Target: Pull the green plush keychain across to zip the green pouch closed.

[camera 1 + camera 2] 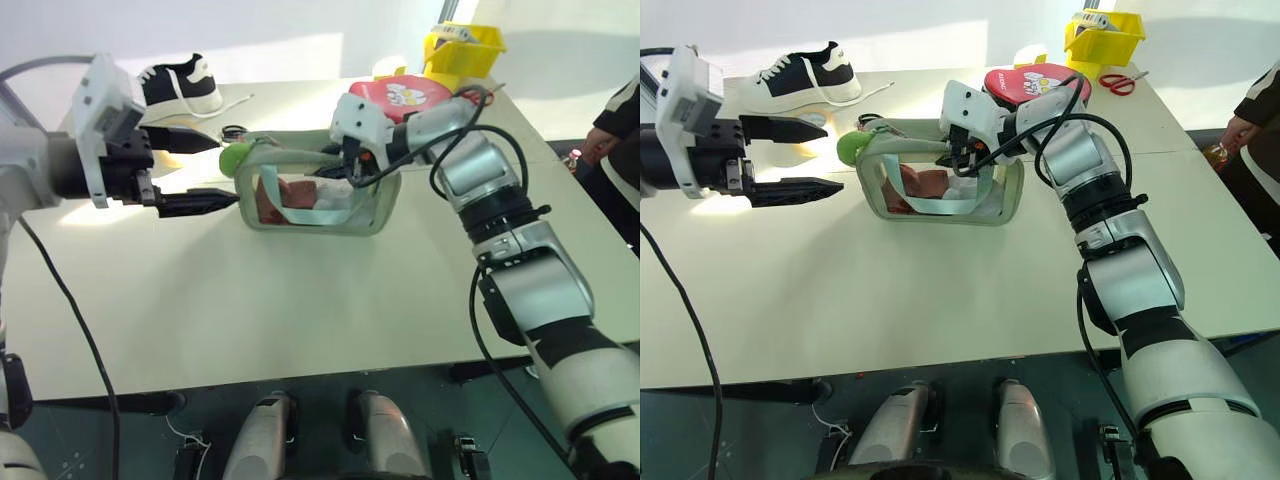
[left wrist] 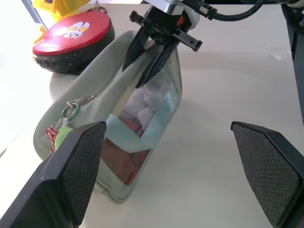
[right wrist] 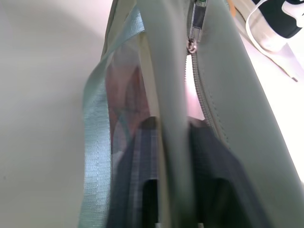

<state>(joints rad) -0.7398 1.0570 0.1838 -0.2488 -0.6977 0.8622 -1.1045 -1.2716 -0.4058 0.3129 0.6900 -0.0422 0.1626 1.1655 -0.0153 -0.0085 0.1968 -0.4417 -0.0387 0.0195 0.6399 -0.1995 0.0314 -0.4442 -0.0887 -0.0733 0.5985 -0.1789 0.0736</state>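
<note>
Right now: green pouch [image 1: 940, 185] standing upright on the white table [image 1: 890, 290], top zipper partly undone, clear side window showing reddish and white contents plus a pale blue strap. Green plush keychain [image 1: 851, 148] hanging at the pouch's end nearest the left gripper, clipped to the zipper pull. At the pouch's opposite end, right gripper [image 2: 151, 59] reaching down over the top edge, fingers pressed together and pinching the fabric lip beside the zipper; in the right wrist view a strip of pouch material clamped between the two dark fingers [image 3: 140, 175], with the zipper slider [image 3: 192, 45] further along the pouch. Just off the keychain end, left gripper [image 1: 810, 158] held level above the table, jaws spread wide, not touching pouch or keychain; upper finger near the keychain, lower finger near the pouch's lower corner. Beyond the pouch: round red case [image 1: 1037, 83] close behind the right gripper end, yellow bin [image 1: 1105, 40] and red scissors [image 1: 1122, 82] further back. Black-and-white sneaker [image 1: 805, 77] behind the keychain end. Person's hand [image 1: 1238, 132] past the table edge, well apart from the pouch.
</note>
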